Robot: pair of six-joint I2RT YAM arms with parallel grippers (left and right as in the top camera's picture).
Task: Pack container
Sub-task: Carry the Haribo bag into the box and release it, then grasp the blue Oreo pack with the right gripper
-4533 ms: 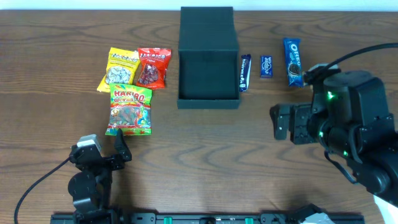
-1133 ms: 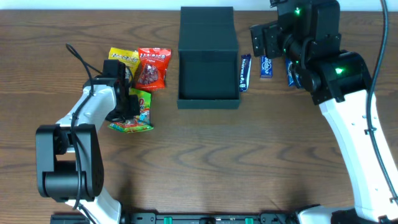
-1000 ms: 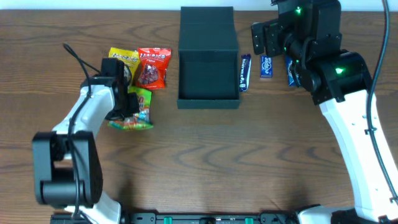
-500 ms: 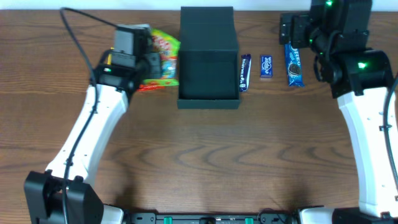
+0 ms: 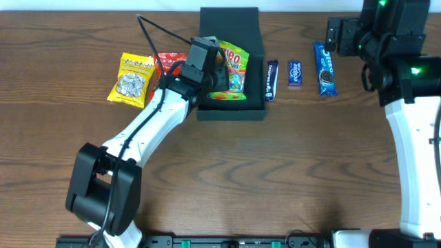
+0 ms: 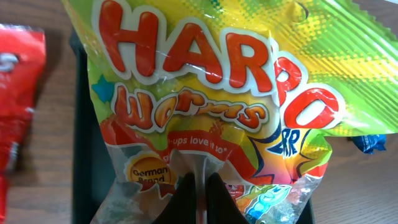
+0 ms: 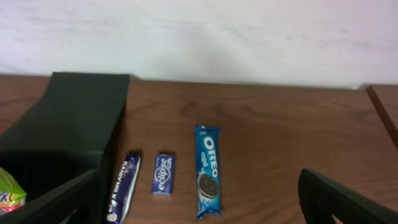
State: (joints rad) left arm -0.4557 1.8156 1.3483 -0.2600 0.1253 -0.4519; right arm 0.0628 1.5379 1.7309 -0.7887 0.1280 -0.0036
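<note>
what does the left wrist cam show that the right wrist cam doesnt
Only the left wrist view: the printed front of the Haribo bag, its middle pinched in the jaws of the left gripper, and a red packet at the left edge.
Only the right wrist view: the Oreo pack, the Eclipse pack and the white wall.
Both: the container, the wooden table, and the Haribo bag, though the right wrist view catches just a corner of it.

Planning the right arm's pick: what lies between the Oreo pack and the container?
Overhead: a dark blue bar by the container, then the eclipse pack.
</note>
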